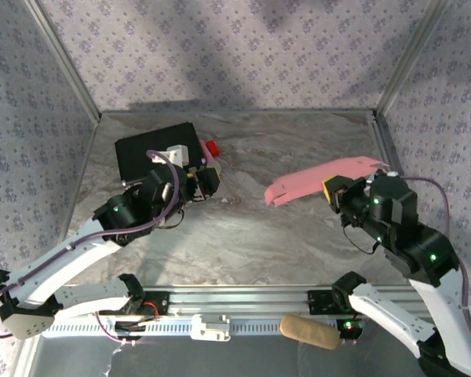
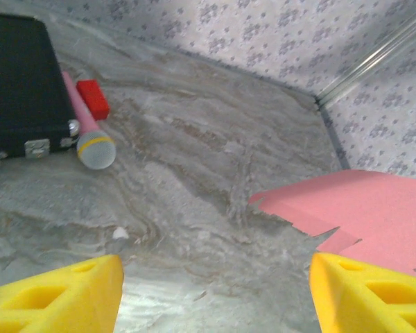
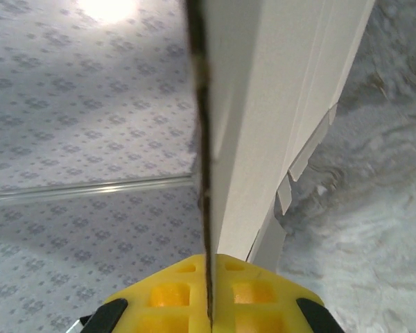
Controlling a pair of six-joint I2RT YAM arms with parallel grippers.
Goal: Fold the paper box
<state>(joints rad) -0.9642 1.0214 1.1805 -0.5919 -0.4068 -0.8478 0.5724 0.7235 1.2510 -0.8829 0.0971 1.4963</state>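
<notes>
Found black case [image 1: 155,153] at far left of counter [image 1: 243,243], lying flat and closed. Noted red block [image 2: 92,98] and pink microphone [image 2: 89,135] tucked just beside its right edge, well apart from the work. Logged left hand [image 1: 206,182] just right of the case, yellow fingers [image 2: 62,295] spread wide and gripping nothing, aimed across bare counter toward the sheet. Judged it placed to take a flap. Found paper box [image 1: 322,179] right of centre, unfolded, a single flat pink sheet raised off the counter with its left end drooping. Recorded right hand [image 1: 335,192] clamped tight on the sheet's near edge, cardboard edge-on between the pads, pale inner side showing in wrist view. Probably held aloft to give the other hand access to the flaps.
</notes>
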